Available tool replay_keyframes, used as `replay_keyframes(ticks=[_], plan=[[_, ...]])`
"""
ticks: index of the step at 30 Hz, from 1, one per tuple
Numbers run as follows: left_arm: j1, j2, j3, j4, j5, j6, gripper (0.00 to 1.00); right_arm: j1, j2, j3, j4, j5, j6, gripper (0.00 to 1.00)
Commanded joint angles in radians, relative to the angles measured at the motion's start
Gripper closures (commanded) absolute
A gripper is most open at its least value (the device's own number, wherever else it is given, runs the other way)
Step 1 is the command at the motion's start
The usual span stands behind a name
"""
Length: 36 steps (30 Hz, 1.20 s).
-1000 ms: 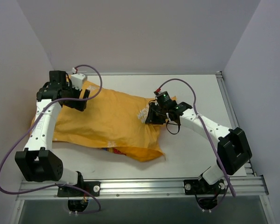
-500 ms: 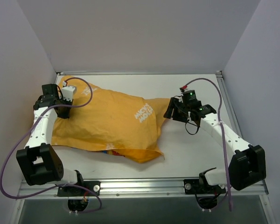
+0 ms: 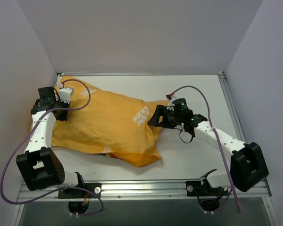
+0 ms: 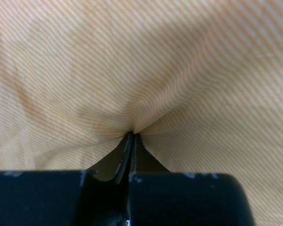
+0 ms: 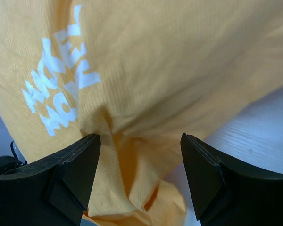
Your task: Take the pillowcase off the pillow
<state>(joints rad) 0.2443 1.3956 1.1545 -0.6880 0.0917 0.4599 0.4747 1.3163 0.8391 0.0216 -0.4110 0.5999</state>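
Note:
The orange-yellow pillowcase (image 3: 104,123) lies bulging across the left and middle of the table, with white lettering (image 3: 142,114) near its right end. The pillow is hidden inside it. My left gripper (image 3: 61,113) sits on the cover's far-left end, shut on a pinched fold of striped fabric (image 4: 132,134) that fills the left wrist view. My right gripper (image 3: 156,120) is at the cover's right end. It is open, and loose folds of the pillowcase (image 5: 146,70) lie between its fingertips (image 5: 87,148) without being gripped.
The white table (image 3: 198,94) shows bare to the right of the cover and in the right wrist view (image 5: 259,136). A metal rail (image 3: 141,188) runs along the near edge. Grey walls close in on three sides. Purple cables loop from both arms.
My left gripper shut on the cover's left end and shifted left. My right gripper swung out to the right, came back to the cover's right end, and opened wider.

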Motion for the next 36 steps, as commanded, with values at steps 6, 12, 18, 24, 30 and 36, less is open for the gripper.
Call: replay_keyframes(ticks=[6,12,18,24,30,36], plan=[[-0.013,-0.027,0.054,-0.05,0.077,-0.032,0.98,0.076,0.141,0.006,0.199,-0.048,0.057,0.67],[-0.161,-0.141,-0.01,-0.113,0.182,0.041,0.98,-0.141,0.187,0.17,-0.001,-0.037,-0.055,1.0],[-0.545,-0.224,0.039,-0.264,0.348,0.138,0.98,-0.265,0.4,0.617,-0.153,-0.026,-0.173,1.0],[-0.649,-0.124,0.338,-0.47,0.628,0.145,0.28,-0.268,0.653,1.012,-0.213,-0.003,-0.155,1.0],[-0.573,-0.087,0.491,-0.4,0.372,0.031,0.06,-0.274,0.687,1.174,-0.386,0.153,-0.204,0.3],[-0.13,0.164,0.566,-0.363,0.209,0.042,0.06,-0.269,0.522,1.07,-0.489,0.305,-0.258,0.08]])
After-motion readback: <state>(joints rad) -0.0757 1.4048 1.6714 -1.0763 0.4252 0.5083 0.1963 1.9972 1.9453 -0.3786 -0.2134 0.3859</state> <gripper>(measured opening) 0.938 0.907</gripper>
